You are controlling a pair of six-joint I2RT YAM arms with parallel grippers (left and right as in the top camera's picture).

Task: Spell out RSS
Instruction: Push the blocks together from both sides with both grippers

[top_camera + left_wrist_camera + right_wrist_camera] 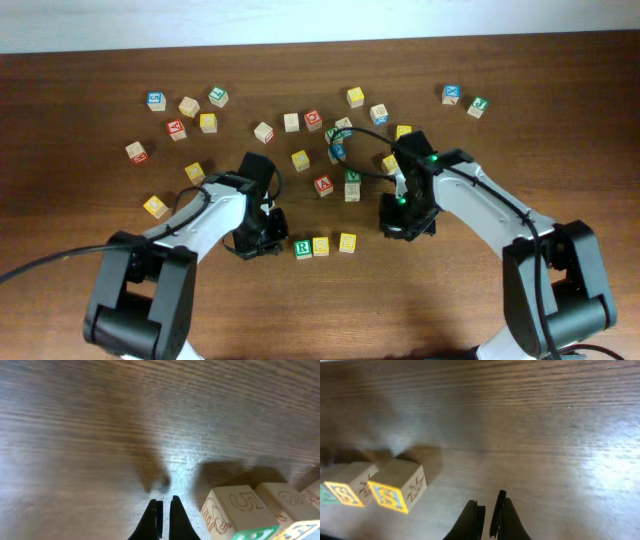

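Item, wooden table (320,310): dark brown, bearing all that follows. Item, left arm (200,215) and right arm (480,200): each reached in from the near edge toward the table's middle, wrists low over the surface. Item, loose blocks (312,120): some two dozen lettered cubes scattered over the far half, well apart from both grippers and not in play. Item, row (322,246) of three blocks: stood in the near middle, between the two wrists, its long axis running left to right and rising slightly toward the right end. Its members stood with the left two nearly touching and the right one clearly apart. They were the R block (303,248), green-edged, at the left end; the middle S block (321,246); and the yellow S block (347,242) at the right end, its S legible in the right wrist view. Item, left gripper (166,501): jaws drawn nearly together with only a thin slit between, holding nothing. It stood just beside the R end, with the row off to its right. Item, right gripper (488,501): jaws likewise narrow and empty, near the yellow end but with bare wood between, the row off to its left. Assessment: the word appeared complete in its letters but not yet closed up. The left arm was the nearer to the row, so any withdrawal was judged best taken upward or outward, away from the row's axis, lest an end block be nudged.
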